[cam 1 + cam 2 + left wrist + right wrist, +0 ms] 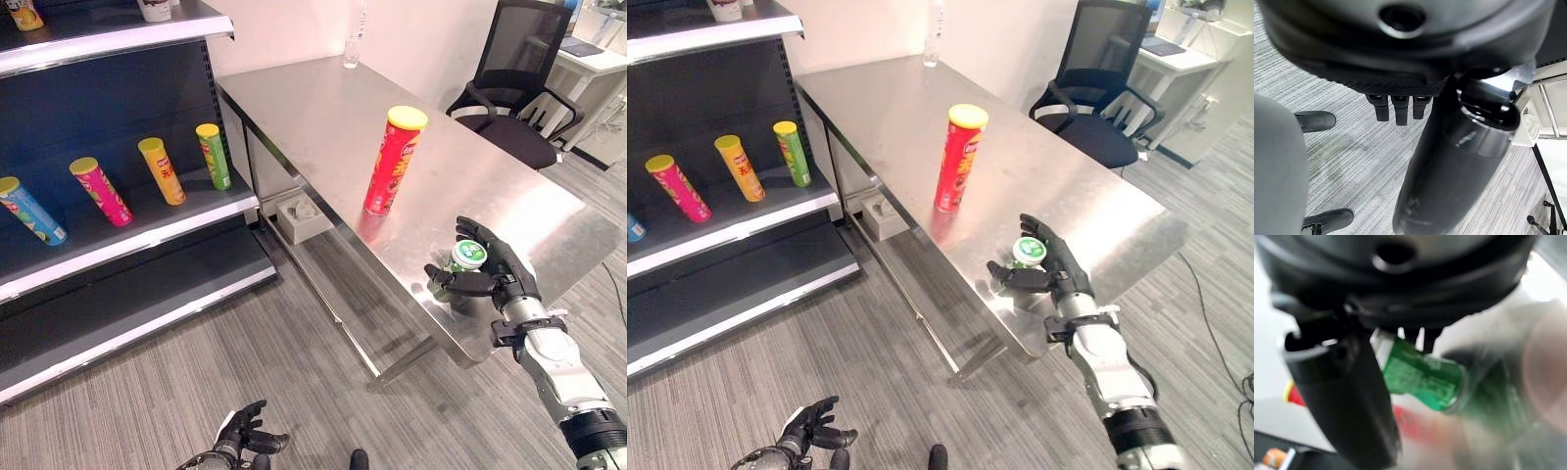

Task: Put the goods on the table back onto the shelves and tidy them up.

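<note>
A small green can point(464, 262) with a white-and-green lid stands near the front edge of the steel table point(313, 108). My right hand point(500, 274) is open round it, thumb in front and fingers behind; the right wrist view shows the green can point(1422, 377) between thumb and fingers. A tall red tube point(394, 162) with a yellow lid stands upright mid-table, apart from the hand. My left hand point(240, 436) hangs low over the carpet with relaxed fingers and holds nothing.
The dark shelf unit point(147, 230) at the left carries leaning blue point(29, 211), pink point(100, 191), yellow point(162, 169) and green point(213, 155) tubes. A clear bottle point(353, 49) stands at the table's far edge. A black office chair point(519, 88) sits behind; a white box point(302, 217) lies under the table.
</note>
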### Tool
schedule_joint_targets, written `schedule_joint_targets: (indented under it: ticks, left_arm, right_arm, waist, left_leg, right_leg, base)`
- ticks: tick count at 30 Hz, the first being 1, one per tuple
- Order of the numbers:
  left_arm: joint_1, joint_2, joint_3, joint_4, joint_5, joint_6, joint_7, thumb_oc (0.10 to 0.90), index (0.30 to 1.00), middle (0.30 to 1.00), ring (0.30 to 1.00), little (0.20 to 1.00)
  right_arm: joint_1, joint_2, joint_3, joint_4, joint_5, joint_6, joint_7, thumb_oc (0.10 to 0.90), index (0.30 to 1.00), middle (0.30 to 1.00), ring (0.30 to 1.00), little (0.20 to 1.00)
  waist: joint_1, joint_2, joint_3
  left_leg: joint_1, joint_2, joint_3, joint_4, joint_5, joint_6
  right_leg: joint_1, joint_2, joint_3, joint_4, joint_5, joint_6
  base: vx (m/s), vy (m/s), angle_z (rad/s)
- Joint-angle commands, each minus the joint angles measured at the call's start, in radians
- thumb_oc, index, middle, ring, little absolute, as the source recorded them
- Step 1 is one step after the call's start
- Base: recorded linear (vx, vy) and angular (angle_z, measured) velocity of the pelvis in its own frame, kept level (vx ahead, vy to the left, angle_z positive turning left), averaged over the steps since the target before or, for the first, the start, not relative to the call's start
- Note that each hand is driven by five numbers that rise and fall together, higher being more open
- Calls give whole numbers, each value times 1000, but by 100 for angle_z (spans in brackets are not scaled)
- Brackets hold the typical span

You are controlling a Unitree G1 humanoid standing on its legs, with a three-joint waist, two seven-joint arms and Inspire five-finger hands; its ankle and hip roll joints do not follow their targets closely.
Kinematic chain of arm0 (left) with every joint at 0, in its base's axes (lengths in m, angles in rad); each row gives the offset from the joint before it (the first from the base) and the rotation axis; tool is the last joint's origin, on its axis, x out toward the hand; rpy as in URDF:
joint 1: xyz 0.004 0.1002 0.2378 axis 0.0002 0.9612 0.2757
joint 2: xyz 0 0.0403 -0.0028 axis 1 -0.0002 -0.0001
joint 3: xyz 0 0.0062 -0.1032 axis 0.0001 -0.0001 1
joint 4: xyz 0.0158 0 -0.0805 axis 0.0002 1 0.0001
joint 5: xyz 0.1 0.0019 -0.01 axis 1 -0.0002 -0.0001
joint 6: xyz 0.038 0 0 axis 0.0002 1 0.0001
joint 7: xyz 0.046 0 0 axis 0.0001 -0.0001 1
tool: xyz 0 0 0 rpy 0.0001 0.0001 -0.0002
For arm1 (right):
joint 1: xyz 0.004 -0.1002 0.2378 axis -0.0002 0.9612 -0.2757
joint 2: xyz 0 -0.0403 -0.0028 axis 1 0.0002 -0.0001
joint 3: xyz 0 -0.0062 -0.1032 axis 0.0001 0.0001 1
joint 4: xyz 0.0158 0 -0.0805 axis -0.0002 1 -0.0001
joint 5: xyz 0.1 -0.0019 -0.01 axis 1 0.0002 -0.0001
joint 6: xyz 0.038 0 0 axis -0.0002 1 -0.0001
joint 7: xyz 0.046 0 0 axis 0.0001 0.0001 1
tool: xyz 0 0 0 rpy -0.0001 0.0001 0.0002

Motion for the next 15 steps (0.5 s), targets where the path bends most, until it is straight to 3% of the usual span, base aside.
schedule_joint_targets:
  ticks: [1, 15]
  left_arm:
    - [-33, 33, -81, 54, 9, -26, -4, 800, 900, 900, 900, 900]
    - [-40, 38, -74, 47, 11, -26, -2, 800, 900, 900, 900, 900]
  right_arm:
    - [-134, -69, -39, -26, -20, -57, -10, 400, 300, 300, 300, 300]
    - [-104, -61, -73, -35, -18, -61, -17, 400, 300, 300, 300, 300]
  waist:
    - [10, -47, -17]
    - [6, -47, -17]
  left_leg:
    - [40, 13, 50, 3, -76, -44]
    - [45, 15, 58, 3, -77, -44]
  right_leg:
    - [106, -32, -65, 31, -174, 45]
    - [107, -33, -64, 34, -174, 44]
  base:
    - [0, 0, 0]
    - [0, 0, 0]
